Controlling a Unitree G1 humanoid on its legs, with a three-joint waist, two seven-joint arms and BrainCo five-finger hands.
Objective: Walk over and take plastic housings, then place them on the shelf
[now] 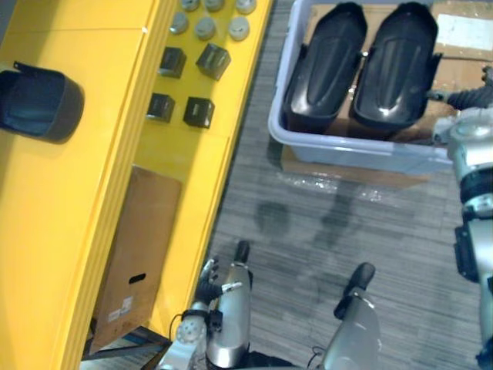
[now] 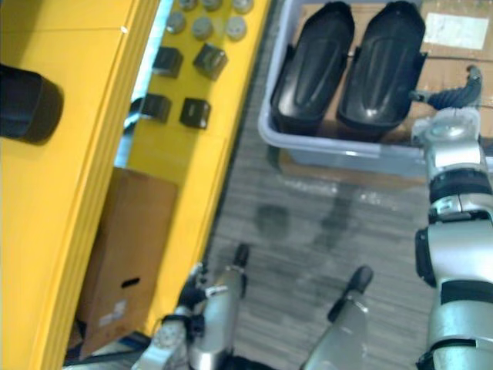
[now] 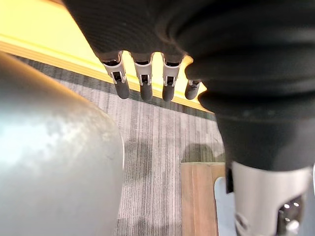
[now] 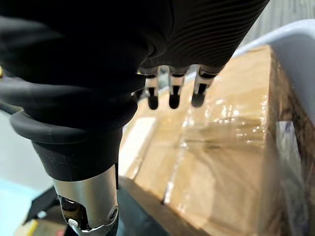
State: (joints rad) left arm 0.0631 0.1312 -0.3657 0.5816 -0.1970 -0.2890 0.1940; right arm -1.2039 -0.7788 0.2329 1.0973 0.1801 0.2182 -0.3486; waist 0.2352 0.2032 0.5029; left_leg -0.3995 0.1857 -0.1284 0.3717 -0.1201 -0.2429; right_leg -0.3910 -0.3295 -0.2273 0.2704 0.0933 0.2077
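Two black plastic housings (image 1: 327,65) (image 1: 394,62) lie side by side in a pale grey tub (image 1: 347,142) on the floor ahead to the right. A third black housing (image 1: 38,104) rests on the top of the yellow shelf (image 1: 69,231) at the left. My right hand (image 2: 454,94) hovers at the tub's right side, beside the right housing; its fingers (image 4: 172,93) hang relaxed over taped cardboard (image 4: 216,142) and hold nothing. My left hand (image 1: 206,284) hangs low by the shelf's front edge, and its fingers (image 3: 142,81) point slantwise down at the carpet, also empty.
On a lower yellow shelf level sit small black cubes (image 1: 199,112) and grey round discs (image 1: 205,28). A brown cardboard box (image 1: 135,254) stands under the shelf. The tub rests on flat cardboard (image 1: 354,173). Grey carpet (image 1: 308,231) lies between shelf and tub.
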